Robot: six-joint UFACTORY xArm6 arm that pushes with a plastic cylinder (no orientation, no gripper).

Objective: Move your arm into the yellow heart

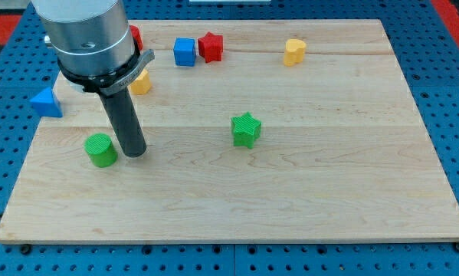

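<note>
Gripperless, the arm ends in a bare rod, so nothing is clenched or released; my tip rests on the board just beside the green cylinder, at its 3 o'clock, apparently not quite touching. The approach looks barely begun, since the yellow heart sits well apart, toward 2 o'clock from my tip, near the board's far edge. The next move probably calls for a long slide up and to the view's right, passing above the green star, which lies close to the straight path and could be nudged. The heart is a small, bright yellow piece with two rounded lobes on top, standing alone with clear wood around it. At its 9 o'clock are the red star and the blue cube, touching or nearly so. Farther left, a second yellow block shows partly behind the arm, its shape uncertain, and a red block peeks out beside the arm's housing. A blue triangle sits at the board's left edge, partly overhanging the blue pegboard.
</note>
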